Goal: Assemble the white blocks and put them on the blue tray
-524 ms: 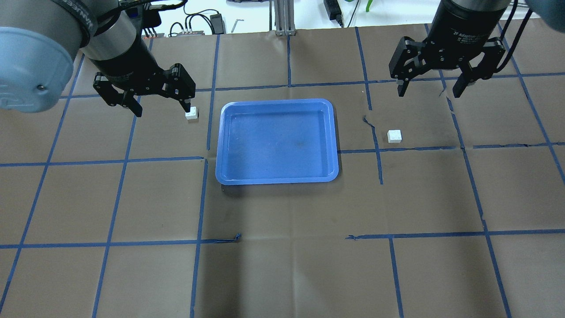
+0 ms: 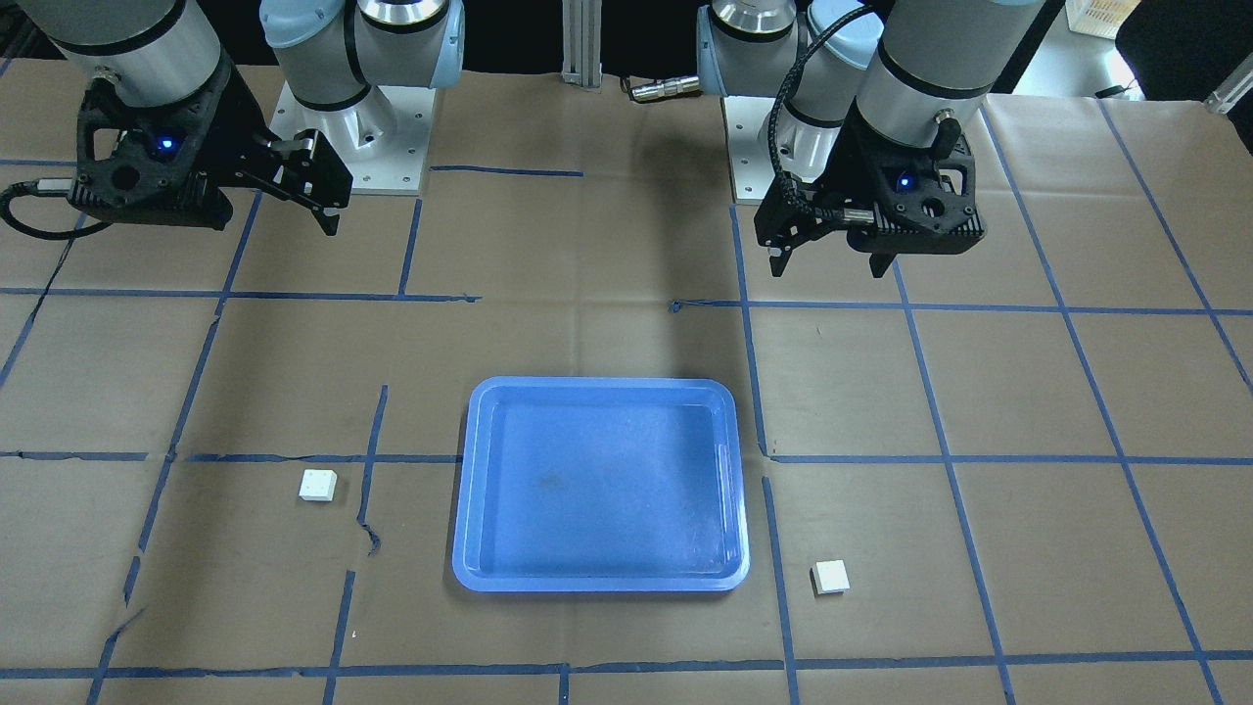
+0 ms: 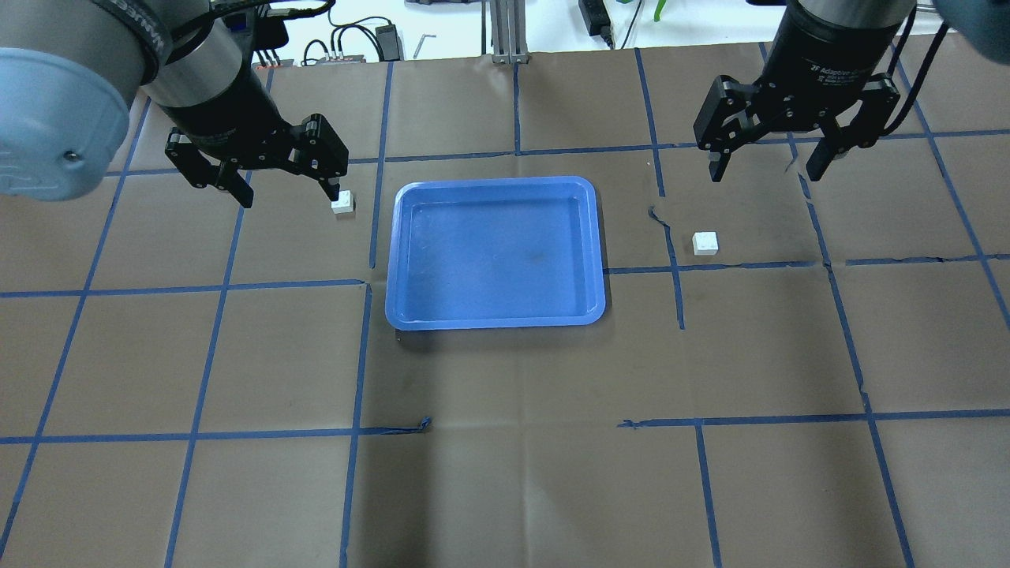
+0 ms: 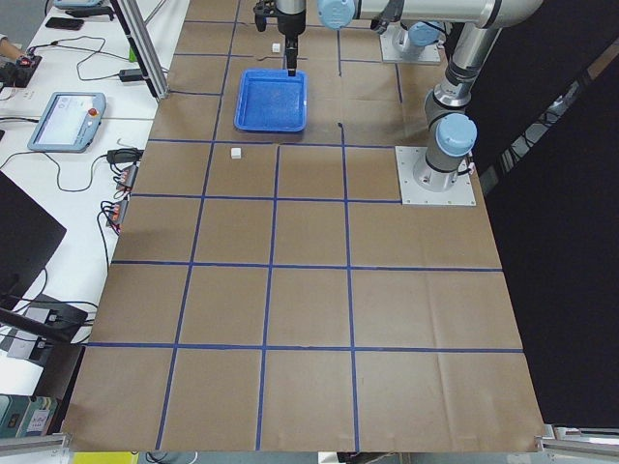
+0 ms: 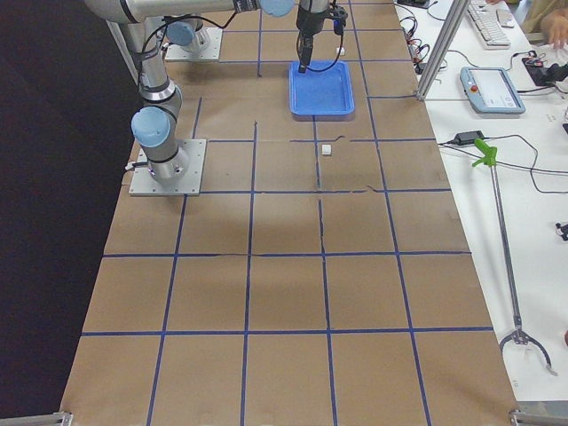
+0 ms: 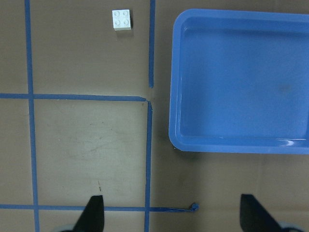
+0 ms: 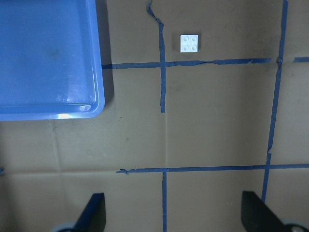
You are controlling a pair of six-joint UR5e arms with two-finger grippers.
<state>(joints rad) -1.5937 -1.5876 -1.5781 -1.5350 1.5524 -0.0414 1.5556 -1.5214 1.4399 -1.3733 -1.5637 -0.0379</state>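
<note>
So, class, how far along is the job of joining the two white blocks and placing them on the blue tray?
Done: nothing yet. The blue tray is empty, and the white blocks lie apart on the table, one on each side of it. In hand: nothing; the left jaws and right jaws stand open and empty above the table. Left: grasp both blocks, join them, set them on the tray.
</note>
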